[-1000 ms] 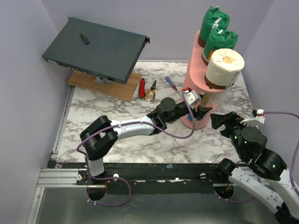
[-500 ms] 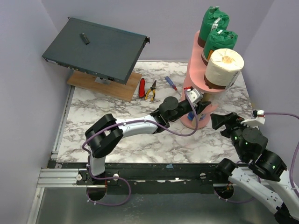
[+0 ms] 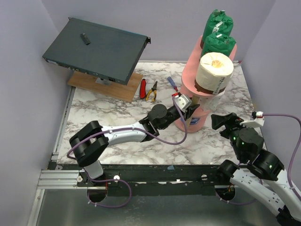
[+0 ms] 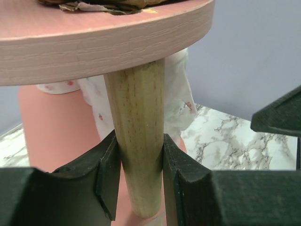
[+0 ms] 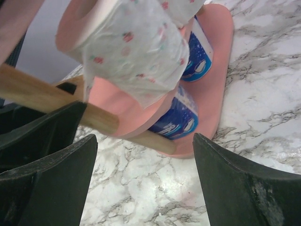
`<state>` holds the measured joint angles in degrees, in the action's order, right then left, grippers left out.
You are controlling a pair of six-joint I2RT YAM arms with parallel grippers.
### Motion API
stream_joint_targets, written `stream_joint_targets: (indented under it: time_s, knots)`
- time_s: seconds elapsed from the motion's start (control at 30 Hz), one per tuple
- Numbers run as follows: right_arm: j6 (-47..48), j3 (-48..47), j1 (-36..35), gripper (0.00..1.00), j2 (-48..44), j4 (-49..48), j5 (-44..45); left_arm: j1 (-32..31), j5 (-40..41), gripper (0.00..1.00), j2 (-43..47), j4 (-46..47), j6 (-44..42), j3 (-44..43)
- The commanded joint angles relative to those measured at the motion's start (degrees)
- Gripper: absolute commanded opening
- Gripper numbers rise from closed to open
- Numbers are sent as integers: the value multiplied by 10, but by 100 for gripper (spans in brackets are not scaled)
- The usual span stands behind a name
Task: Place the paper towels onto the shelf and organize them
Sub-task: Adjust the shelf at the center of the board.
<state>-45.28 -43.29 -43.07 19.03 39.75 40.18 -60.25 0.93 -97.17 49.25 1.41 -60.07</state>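
The pink shelf [image 3: 189, 70] stands at the right of the marble table, leaning slightly. Two green-wrapped paper towels [image 3: 217, 23] [image 3: 218, 44] and a bare white roll [image 3: 214, 70] sit on its top board. My left gripper [image 3: 190, 114] is shut on a light wooden dowel post [image 4: 138, 136] under a pink board [image 4: 108, 52]. In the right wrist view a white patterned roll [image 5: 136, 52] lies on a middle board, with blue-and-white rolls [image 5: 181, 115] on the bottom board [image 5: 214, 94]. My right gripper [image 5: 146, 179] stands open just to the right of the shelf, holding nothing.
A dark grey metal box [image 3: 96, 49] rests tilted on a wooden board [image 3: 101, 87] at the back left. Red-handled pliers [image 3: 142, 88], yellow-handled pliers [image 3: 152, 92] and a screwdriver [image 3: 172, 84] lie left of the shelf. Purple walls close in the sides.
My left gripper has closed on the shelf's post. The arm has drawn back to the left, and the shelf with its rolls has shifted left. The right arm has barely moved.
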Motion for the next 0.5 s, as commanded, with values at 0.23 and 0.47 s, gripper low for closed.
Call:
stream_joint_targets:
  time_s: [0.23, 0.47]
  knots:
    - [-51, 33, -3, 86, 23, -33, 56, -2, 126, 0, 145, 17, -76, 135]
    - [-9, 63, -2, 79, -2, -111, 15, -2, 132, 0, 213, -2, -64, 185]
